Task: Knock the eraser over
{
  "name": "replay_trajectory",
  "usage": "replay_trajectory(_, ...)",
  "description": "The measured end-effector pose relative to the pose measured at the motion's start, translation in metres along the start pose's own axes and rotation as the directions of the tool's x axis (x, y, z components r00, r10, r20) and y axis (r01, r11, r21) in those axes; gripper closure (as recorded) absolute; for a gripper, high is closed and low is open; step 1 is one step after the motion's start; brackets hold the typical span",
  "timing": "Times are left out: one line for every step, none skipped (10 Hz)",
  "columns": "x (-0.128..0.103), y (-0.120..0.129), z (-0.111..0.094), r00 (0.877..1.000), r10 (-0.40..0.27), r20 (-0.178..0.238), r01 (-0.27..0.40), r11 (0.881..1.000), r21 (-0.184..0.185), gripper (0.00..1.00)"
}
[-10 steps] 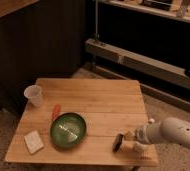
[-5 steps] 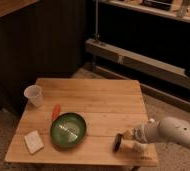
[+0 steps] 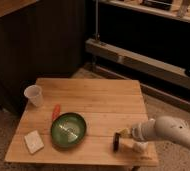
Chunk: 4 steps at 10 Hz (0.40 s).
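The eraser (image 3: pixel 116 144) is a small black slab standing near the table's front edge, right of the green bowl (image 3: pixel 68 130). My gripper (image 3: pixel 125 135) is just to the right of the eraser, at its upper end, touching or nearly touching it. The pale arm (image 3: pixel 168 131) comes in from the lower right. Something white (image 3: pixel 139 147) sits under the wrist, partly hidden by the arm.
On the wooden table (image 3: pixel 103 100) a white cup (image 3: pixel 34 95) stands at the left edge. An orange object (image 3: pixel 55 111) lies above the bowl, and a pale flat block (image 3: pixel 34 141) is at the front left. Dark shelving runs behind.
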Motion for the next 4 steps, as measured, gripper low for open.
replay_trajectory(0.0024,-0.0032,0.0022,1.000,-0.004,0.000,0.004,1.000,-0.001,0.87)
replay_trajectory(0.0043,-0.0055,0.0041,1.000,-0.008,0.000,0.008,1.000,-0.001,0.87)
replay_trajectory(0.0073,-0.0090,0.0064,1.000,-0.014,-0.003,0.014,1.000,0.000,0.87)
replay_trajectory(0.0073,-0.0091,0.0061,1.000,-0.016,-0.007,0.016,1.000,-0.001,0.87)
